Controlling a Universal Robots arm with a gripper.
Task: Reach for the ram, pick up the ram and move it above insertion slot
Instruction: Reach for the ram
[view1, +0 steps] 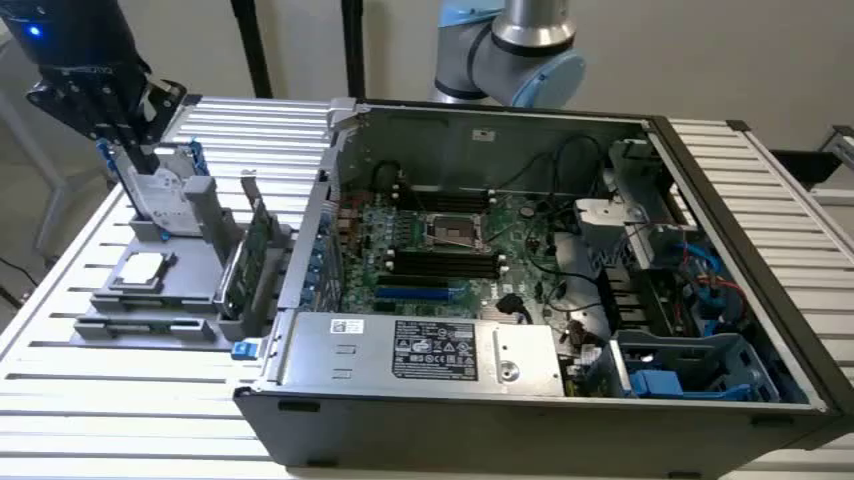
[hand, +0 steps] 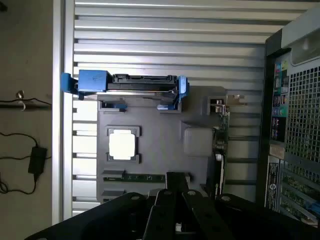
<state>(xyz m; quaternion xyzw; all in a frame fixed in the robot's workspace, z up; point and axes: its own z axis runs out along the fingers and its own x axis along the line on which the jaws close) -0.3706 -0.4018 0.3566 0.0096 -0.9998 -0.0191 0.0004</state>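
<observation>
Hovering gripper hung over the drive caddy at 1 end of the gray fixture tray, jaws shut, ram lay flat in a tray slot just beside the CPU

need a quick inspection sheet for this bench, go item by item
surface: slatted metal table carrying a grey tray and an open case
job's things: ram lying in the tray; slots on the board inside the case
clutter: cpu, blue caddy and card in the tray
grippers: gripper over the tray, not touching the ram
cables: black cables in the case; adapter lead on the floor
surroundings: plain wall
</observation>
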